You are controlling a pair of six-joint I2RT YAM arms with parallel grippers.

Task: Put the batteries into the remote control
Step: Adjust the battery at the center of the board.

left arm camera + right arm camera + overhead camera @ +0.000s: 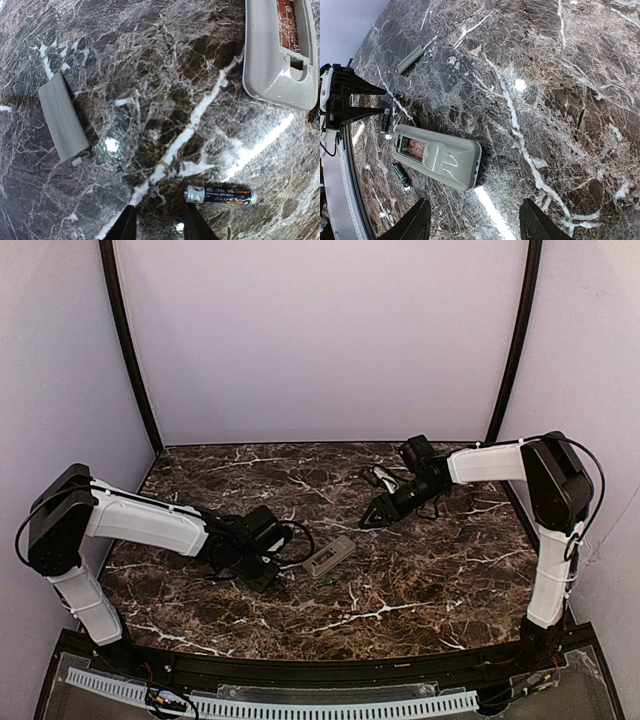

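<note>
The remote control lies back up on the marble table, its battery bay open and showing a brown label; the same remote sits mid-table between the arms. One battery lies flat just beyond my left gripper's right fingertip, outside the jaws. My left gripper is low over the table, open and empty. A second battery rests beside the remote's bay end. My right gripper hovers open above the table, to the right of the remote and apart from it.
The grey battery cover lies loose to the left of my left gripper, also seen far off as the cover. Purple walls and black frame posts close in the table at the back and sides.
</note>
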